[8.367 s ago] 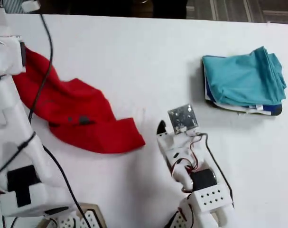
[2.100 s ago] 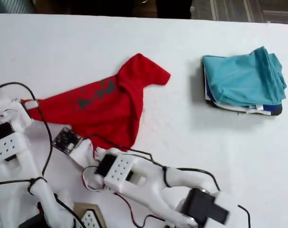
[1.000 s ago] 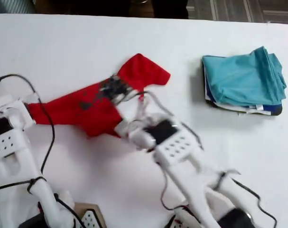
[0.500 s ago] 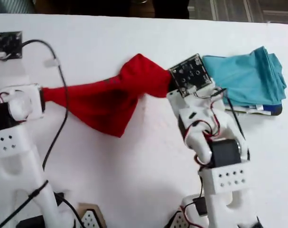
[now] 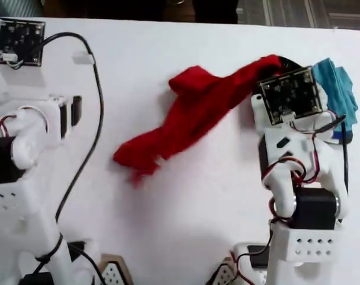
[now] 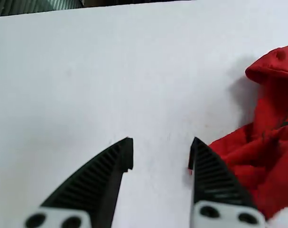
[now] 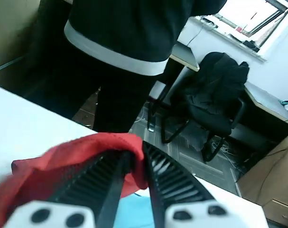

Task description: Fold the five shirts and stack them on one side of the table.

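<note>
The red shirt [image 5: 194,116] hangs stretched in the air, from its high end at my right gripper [image 7: 136,154] down to a crumpled tail on the table [image 5: 135,159]. My right gripper is shut on the shirt's edge [image 7: 87,152], above the folded stack topped by a teal shirt [image 5: 340,83], which the right arm mostly hides. My left gripper [image 6: 160,154] stands open with nothing between its fingers, low over bare table beside the red shirt [image 6: 267,142]. In the high view the left gripper [image 5: 72,111] is at the left, apart from the cloth.
A black cable [image 5: 96,83] from the left arm loops over the table's left part. The white table [image 5: 185,214] has free room in the middle and front. Its far edge [image 5: 138,19] runs along the back.
The left gripper has let go of the red shirt and moved a little right and toward the back. The right gripper has carried the shirt's other end up and right, over the teal stack; the freed end trails.
</note>
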